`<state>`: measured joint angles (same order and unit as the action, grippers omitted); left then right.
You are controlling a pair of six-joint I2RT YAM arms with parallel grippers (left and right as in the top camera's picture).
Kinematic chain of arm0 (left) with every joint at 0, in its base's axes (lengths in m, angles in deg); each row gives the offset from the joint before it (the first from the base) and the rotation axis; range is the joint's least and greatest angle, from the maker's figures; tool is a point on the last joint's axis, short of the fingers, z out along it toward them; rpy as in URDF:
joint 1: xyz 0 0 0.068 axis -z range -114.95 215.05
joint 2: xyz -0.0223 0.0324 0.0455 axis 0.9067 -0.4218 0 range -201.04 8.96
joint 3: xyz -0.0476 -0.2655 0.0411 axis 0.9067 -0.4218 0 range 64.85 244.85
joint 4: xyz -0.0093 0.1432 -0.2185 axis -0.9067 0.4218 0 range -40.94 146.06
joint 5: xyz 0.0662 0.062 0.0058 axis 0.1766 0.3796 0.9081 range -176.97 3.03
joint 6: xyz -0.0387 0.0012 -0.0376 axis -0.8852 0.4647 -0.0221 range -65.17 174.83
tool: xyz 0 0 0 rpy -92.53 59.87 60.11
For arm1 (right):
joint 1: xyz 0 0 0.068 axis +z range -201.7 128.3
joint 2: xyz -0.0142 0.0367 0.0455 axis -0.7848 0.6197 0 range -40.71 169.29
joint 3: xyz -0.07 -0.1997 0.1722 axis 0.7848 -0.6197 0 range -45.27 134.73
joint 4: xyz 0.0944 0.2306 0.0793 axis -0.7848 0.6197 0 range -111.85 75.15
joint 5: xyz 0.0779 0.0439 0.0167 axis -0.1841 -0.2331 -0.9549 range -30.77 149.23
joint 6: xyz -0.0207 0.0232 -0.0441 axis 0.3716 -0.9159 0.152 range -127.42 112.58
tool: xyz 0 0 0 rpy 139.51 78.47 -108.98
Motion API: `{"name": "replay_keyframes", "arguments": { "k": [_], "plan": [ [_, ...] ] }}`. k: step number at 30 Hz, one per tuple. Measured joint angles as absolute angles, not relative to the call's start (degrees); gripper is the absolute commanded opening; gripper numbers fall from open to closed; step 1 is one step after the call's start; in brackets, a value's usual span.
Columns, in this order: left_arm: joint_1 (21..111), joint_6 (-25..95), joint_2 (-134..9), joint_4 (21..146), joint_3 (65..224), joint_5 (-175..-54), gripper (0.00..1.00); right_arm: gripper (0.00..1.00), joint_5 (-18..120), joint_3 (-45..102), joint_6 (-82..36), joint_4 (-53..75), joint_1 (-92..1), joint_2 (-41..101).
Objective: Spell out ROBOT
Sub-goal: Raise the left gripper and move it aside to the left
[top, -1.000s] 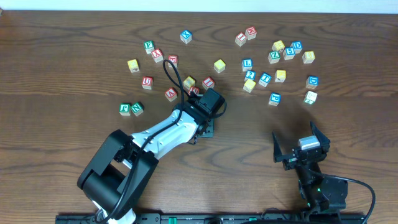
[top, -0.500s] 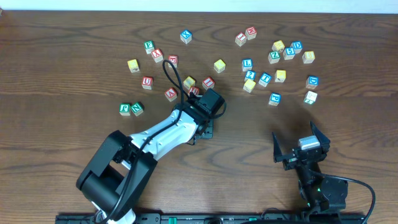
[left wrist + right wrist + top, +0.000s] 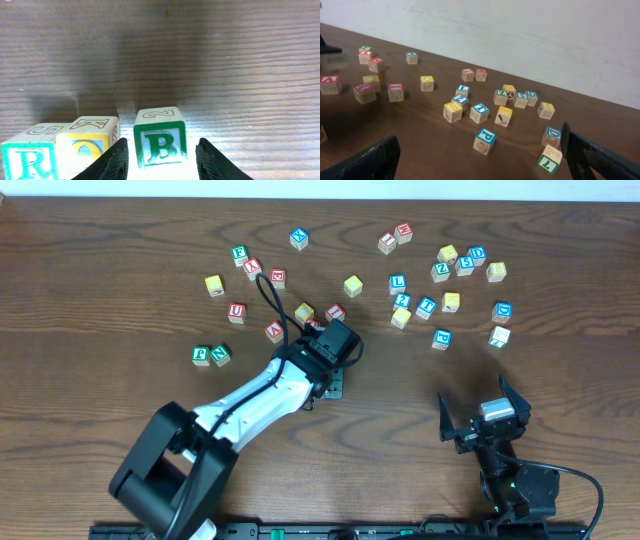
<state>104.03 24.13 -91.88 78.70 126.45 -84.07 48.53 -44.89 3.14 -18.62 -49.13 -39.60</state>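
Currently B cube (image 3: 160,141) stands squarely between left gripper (image 3: 162,150) fingers, thin gap either side: released, not clamped. O cube (image 3: 86,149) just beside B, so back straight off.
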Motion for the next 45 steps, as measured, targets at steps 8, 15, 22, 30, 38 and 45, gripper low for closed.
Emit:
{"name": "replay_keyframes", "arguments": {
  "k": [8, 15, 22, 30, 38, 45],
  "plan": [
    [104.1, 30.5, -80.2, 78.9, 126.5, -84.1, 0.47, 0.99, 48.5, -44.9, 3.1, -18.6, -49.1, -39.6],
    [104.0, 35.9, -77.4, 82.5, 128.7, -84.1, 0.56, 0.99, 48.5, -44.9, 3.1, -18.6, -49.1, -39.6],
    [102.6, 37.2, -77.4, 83.6, 131.7, -84.1, 0.61, 0.99, 48.5, -44.9, 3.1, -18.6, -49.1, -39.6],
    [98.1, 38.2, -77.4, 86.3, 135.2, -84.1, 0.62, 0.99, 48.5, -44.9, 3.1, -18.6, -49.1, -39.6],
    [91.8, 39.1, -77.4, 88.0, 136.8, -84.1, 0.62, 0.99, 48.5, -44.9, 3.1, -18.6, -49.1, -39.6],
    [85.0, 44.7, -75.9, 93.3, 137.9, -85.8, 0.62, 0.99, 48.5, -44.9, 3.1, -18.6, -49.1, -39.6]
  ]
}}
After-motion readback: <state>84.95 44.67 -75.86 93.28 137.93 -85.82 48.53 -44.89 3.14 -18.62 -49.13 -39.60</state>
